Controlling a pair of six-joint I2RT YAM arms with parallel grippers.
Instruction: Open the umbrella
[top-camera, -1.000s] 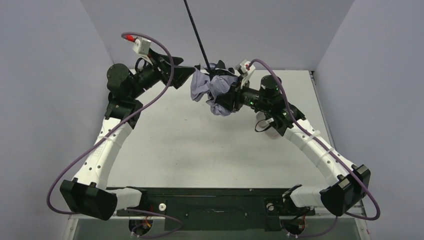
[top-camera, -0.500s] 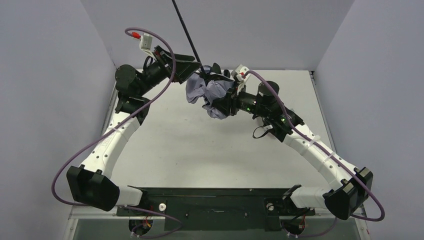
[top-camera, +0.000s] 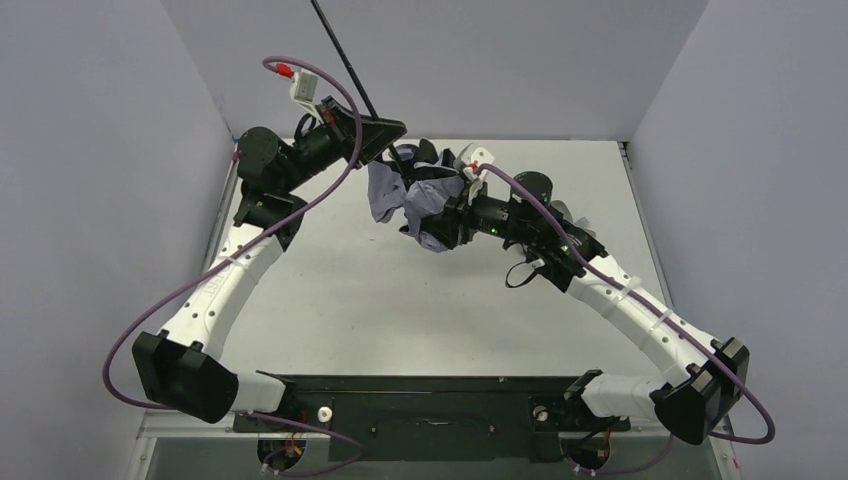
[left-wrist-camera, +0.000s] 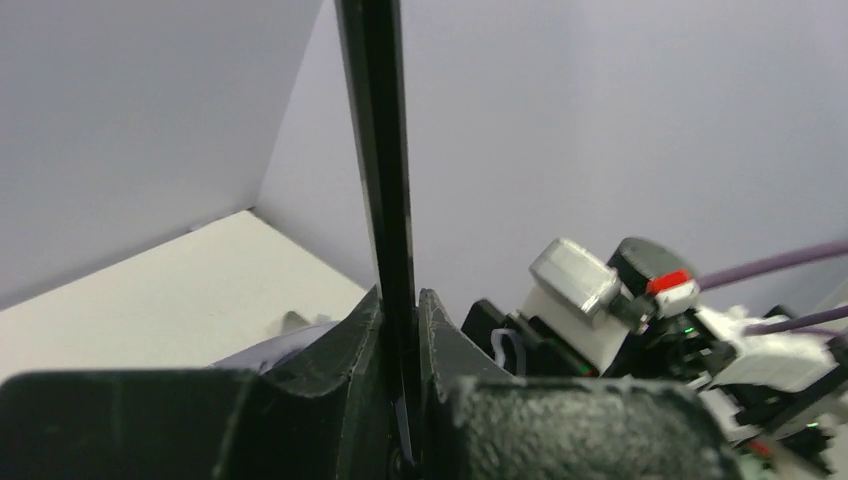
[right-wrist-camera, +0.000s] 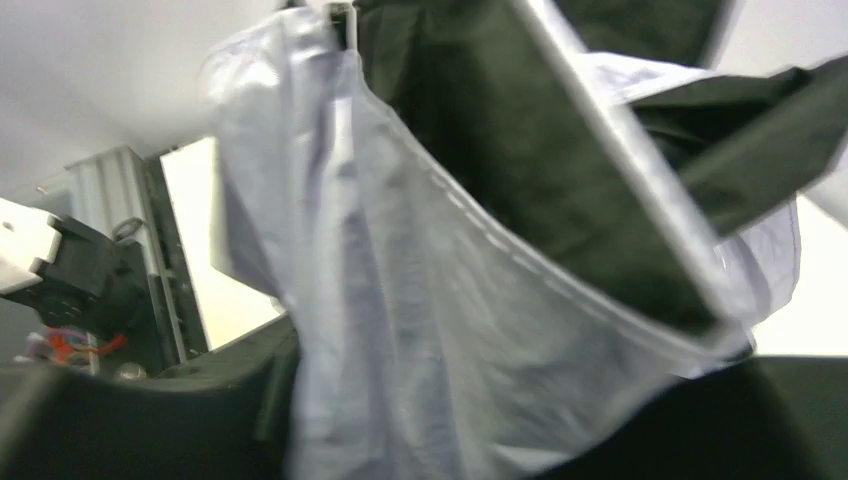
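The umbrella hangs above the table's far side. Its crumpled lavender canopy (top-camera: 402, 190) with black underside is bunched below, and the thin black shaft (top-camera: 340, 45) slants up and left out of view. My left gripper (top-camera: 388, 132) is shut on the shaft just above the canopy. In the left wrist view the shaft (left-wrist-camera: 378, 150) rises straight out from between the jaws of this gripper (left-wrist-camera: 400, 305). My right gripper (top-camera: 443, 215) is pushed into the canopy from the right. Its wrist view is filled with lavender fabric (right-wrist-camera: 400, 330) and black lining (right-wrist-camera: 500, 150) lying between its parted fingers. The handle is hidden.
The grey back wall (top-camera: 500, 60) stands close behind the umbrella, and side walls border the table (top-camera: 400, 310). A pale object (top-camera: 565, 212) lies partly hidden under the right arm. The right arm's camera block (left-wrist-camera: 575, 285) and purple cable sit just right of the shaft.
My left gripper has swung right onto the shaft and shut on it. The shaft has leaned further left. The right arm has shifted left with the canopy and its jaws have widened.
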